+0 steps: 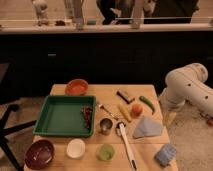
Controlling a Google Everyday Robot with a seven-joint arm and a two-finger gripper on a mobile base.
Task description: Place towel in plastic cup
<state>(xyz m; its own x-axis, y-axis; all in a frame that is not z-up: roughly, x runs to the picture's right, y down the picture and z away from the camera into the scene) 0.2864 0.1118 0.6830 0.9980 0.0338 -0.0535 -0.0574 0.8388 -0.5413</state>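
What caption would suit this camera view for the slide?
Gripper hangs open beside the table, near the untouched towel; plastic cup waits at the front edge beside the white bowl.

I seem to be in a lab or office test area: a wooden table (107,92) stands before a long dark counter (100,55), with an office chair (7,131) beside it. My gripper (170,118) hangs just off the table's right edge.
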